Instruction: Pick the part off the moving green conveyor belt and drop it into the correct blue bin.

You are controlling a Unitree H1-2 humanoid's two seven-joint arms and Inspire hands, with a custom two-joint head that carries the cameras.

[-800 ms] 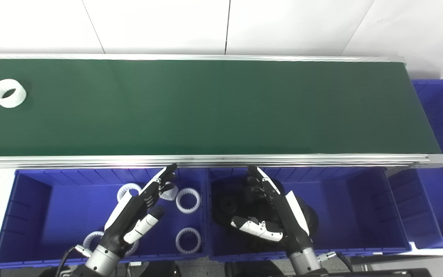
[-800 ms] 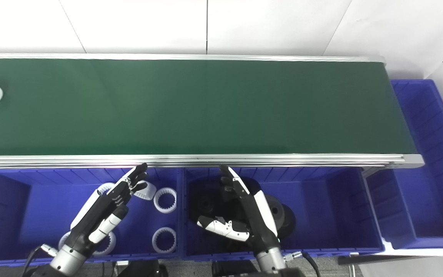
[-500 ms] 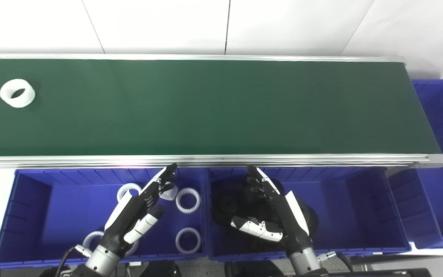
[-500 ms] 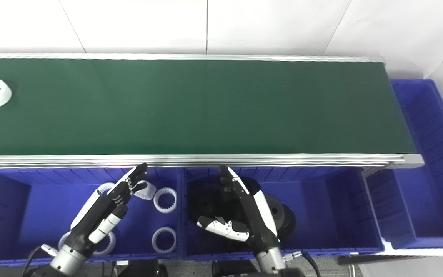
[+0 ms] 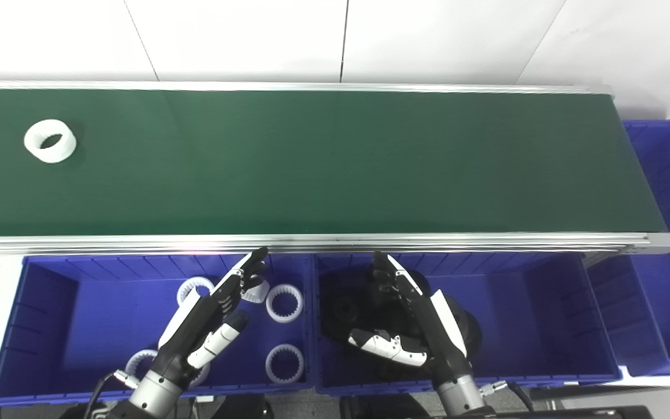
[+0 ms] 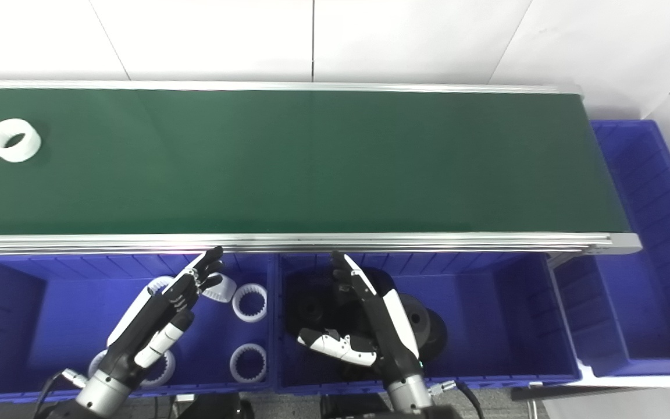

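Note:
A white ring part lies on the green conveyor belt near its far left end. My left hand hovers open over the left blue bin, which holds several white toothed rings. My right hand hovers open over the middle blue bin, which holds black round parts. Both hands stay below the belt's near rail, far from the white ring, and hold nothing.
A third blue bin stands past the belt's right end. The aluminium rail runs along the belt's near edge, just above the fingertips. A white wall rises behind the belt.
The white ring has travelled to the right along the belt. Both hands have stayed where they were.

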